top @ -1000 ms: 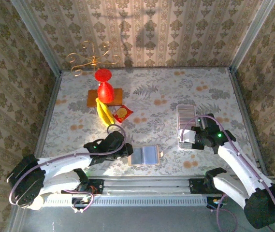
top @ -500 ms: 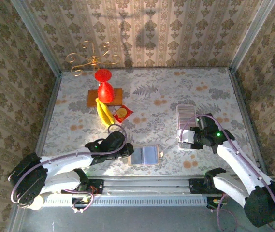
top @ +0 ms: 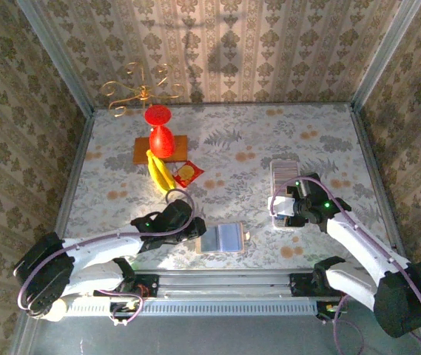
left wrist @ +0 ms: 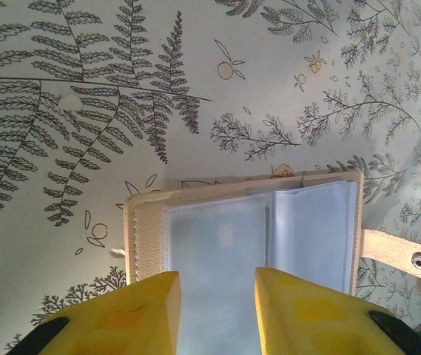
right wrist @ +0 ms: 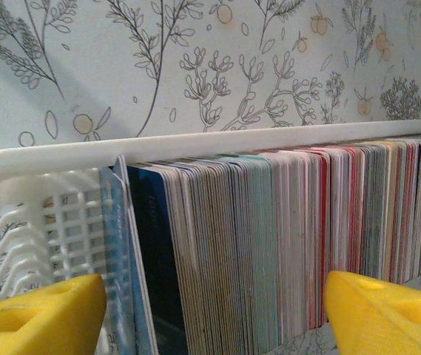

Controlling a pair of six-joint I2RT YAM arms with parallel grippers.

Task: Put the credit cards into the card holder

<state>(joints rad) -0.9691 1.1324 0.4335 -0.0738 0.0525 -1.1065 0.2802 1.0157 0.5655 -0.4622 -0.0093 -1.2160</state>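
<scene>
The left claw (top: 195,233) is low over the table (top: 240,140), and the card holder (top: 223,238) lies just at its tip, on its right side. In the left wrist view the card holder (left wrist: 254,237) is spread flat and open on the table, with its clear plastic pockets facing up. The two yellow fingers (left wrist: 140,310) of the left claw (left wrist: 214,296) stand over its near edge. They are a little apart, and between them I see only the flat pocket, so this claw is open and holds nothing. I cannot tell if the fingertips touch the card holder. The strap (left wrist: 399,253) with the small round snap (left wrist: 419,259) sticks out beyond the claw's right finger.

The right claw (top: 283,211) is over the near end of the white tray (top: 272,177), well apart from the card holder. In the right wrist view the credit cards (right wrist: 269,244) stand on edge in a tight row inside the tray (right wrist: 195,144), directly in front of the right claw (right wrist: 214,310). Its yellow fingers (right wrist: 40,310) are spread wide, one at each side of the row, and they grip no card. Close to the left finger, a blue card (right wrist: 147,259) leans a little away from the others, with a thin gap beside it.
</scene>
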